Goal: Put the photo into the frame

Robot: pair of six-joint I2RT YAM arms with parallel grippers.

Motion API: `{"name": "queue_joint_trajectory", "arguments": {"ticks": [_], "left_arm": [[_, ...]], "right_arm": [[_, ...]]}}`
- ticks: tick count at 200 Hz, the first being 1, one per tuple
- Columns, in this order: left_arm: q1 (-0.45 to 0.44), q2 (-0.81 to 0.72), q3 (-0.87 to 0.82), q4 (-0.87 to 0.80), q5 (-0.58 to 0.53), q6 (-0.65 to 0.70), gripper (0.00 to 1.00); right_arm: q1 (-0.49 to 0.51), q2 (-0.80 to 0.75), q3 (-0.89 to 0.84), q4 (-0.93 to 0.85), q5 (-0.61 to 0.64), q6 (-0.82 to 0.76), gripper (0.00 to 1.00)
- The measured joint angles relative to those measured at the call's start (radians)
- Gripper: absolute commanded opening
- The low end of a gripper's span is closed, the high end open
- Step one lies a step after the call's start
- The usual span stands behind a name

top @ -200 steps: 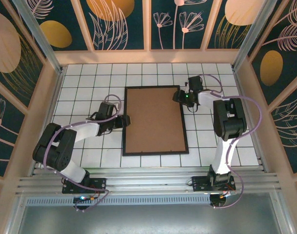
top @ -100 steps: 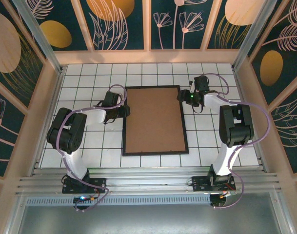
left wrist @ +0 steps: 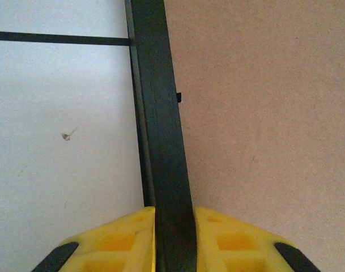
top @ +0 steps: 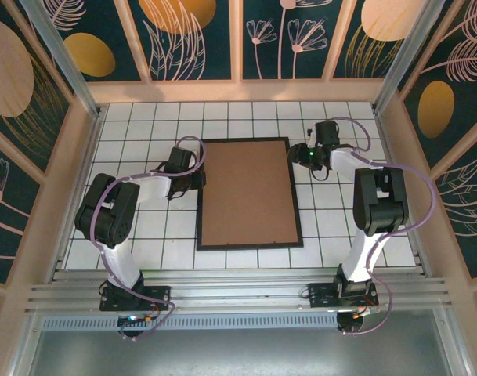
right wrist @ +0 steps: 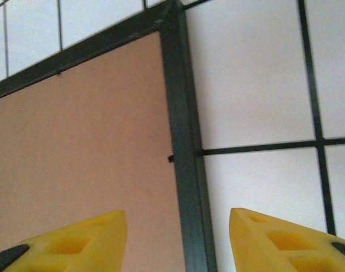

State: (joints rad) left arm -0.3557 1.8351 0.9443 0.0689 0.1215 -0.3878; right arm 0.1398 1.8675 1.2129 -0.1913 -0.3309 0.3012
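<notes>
White square tiles with thin dark grout lines cover the table (top: 128, 157), boxed in by pale wooden walls (top: 34, 94) with dark teal panels printed with leaf and flower outlines. From above, the frame (top: 249, 141), a thin black rectangle, lies flat at the middle of the table with its long sides running away from the arm bases. A matte brown fibreboard backing (top: 248, 194) fills its opening. The left gripper (top: 199, 178) sits at the frame's left rail, above its midpoint. The right gripper (top: 295, 154) sits at the right rail near the far corner.

In the left wrist view, the two blunt yellow fingers (left wrist: 130, 238) press against either side of the smooth black rail (left wrist: 158, 113), clenched on the frame. The grainy board (left wrist: 263, 113) lies to the right and glossy tile to the left.

In the right wrist view, the wedge-shaped yellow fingers (right wrist: 98, 232) stand released, straddling the rail (right wrist: 186, 170) with a clear gap on each side. One is over the board (right wrist: 76, 141), the other over tile.
</notes>
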Motion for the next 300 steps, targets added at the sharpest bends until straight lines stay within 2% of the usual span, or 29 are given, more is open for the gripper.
{"name": "queue_joint_trajectory", "arguments": {"ticks": [44, 138, 230, 300], "left_arm": [[0.0, 0.0, 0.0, 0.0, 0.001, 0.014, 0.2], [0.0, 0.0, 0.001, -0.001, 0.002, 0.017, 0.21], [0.0, 0.0, 0.001, -0.001, 0.005, 0.017, 0.21], [0.005, 0.004, 0.004, 0.001, 0.009, 0.017, 0.21]], "right_arm": [[-0.002, 0.119, 0.127, -0.047, -0.047, -0.041, 0.38], [-0.021, 0.222, 0.193, -0.097, -0.068, -0.061, 0.28], [-0.016, 0.236, 0.2, -0.089, -0.077, -0.061, 0.34], [0.048, 0.222, 0.2, -0.087, 0.088, -0.068, 0.4]]}}
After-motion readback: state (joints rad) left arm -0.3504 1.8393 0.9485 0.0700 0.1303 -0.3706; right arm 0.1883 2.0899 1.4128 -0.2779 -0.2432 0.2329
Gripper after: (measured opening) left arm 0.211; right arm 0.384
